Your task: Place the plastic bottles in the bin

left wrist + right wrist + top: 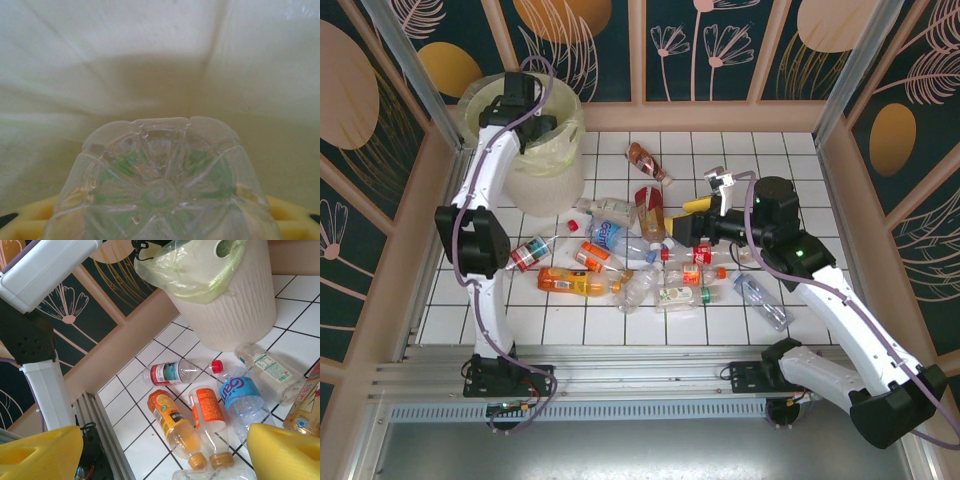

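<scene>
From the top camera you see one bin [555, 178], white and ribbed, at the far left of the tiled tabletop [770, 160], with the left arm bent down into its mouth. The left wrist camera gives you what that view hides. The left end effector [160, 222] pinches one clear bottle [160, 185] between its yellow fingers [30, 217]. The bottle's star-moulded base faces the lens, and the pale yellow bag [150, 55] lies behind it.

The other plastic bottles [640, 265] lie loose mid-tabletop, roughly a dozen, mostly clear, with one orange and two brown.

The right wrist camera brings five close:
- a red-capped bottle [177, 372]
- an orange bottle [172, 422]
- an orange-labelled bottle [207, 412]
- a blue-labelled bottle [240, 397]
- a white-labelled bottle [265, 367], nearest the bin

The right end effector [162, 450] hangs above them, fingers spread, with nothing between.
</scene>
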Available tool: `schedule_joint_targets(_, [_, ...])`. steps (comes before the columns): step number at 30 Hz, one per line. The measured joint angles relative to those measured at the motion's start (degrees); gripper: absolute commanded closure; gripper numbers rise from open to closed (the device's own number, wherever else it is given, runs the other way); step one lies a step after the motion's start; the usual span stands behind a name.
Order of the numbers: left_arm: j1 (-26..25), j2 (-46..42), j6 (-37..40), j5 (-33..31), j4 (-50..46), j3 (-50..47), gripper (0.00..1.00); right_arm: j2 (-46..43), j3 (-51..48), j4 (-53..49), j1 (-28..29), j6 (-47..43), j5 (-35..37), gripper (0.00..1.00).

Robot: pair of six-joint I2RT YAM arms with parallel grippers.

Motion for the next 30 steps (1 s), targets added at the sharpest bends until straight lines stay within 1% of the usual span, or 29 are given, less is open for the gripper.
schedule_joint_targets(8, [0.00, 3.02, -0.02, 1.25, -1.25, 0.02, 0.41, 0.22, -0.04, -0.02, 0.00, 0.00, -0.02, 0.14])
schedule_joint_targets(15, [0.00, 4.09, -0.09, 2.14, -2.67, 0.09, 0.36, 0.24, -0.44, -0.04, -0.07, 0.02, -0.02, 0.14])
schedule_joint_targets(22, [0.00, 4.09, -0.28, 3.26, -2.67, 0.09, 0.28, 0.33, -1.14, -0.02, -0.11, 0.02, 0.00, 0.14])
schedule_joint_targets(25, [0.00, 4.09, -0.39, 3.82, -2.67, 0.11, 0.21, 0.46, -1.16, -0.02, -0.11, 0.04, 0.00, 0.14])
schedule_joint_targets(28, [0.00, 4.09, -0.70, 4.07, -2.82, 0.33, 0.17, 0.46, -1.16, -0.02, -0.11, 0.04, -0.02, 0.14])
schedule_joint_targets(30, [0.00, 4.09, -0.74, 4.07, -2.86, 0.68, 0.16, 0.46, -1.16, -0.02, -0.11, 0.04, 0.00, 0.14])
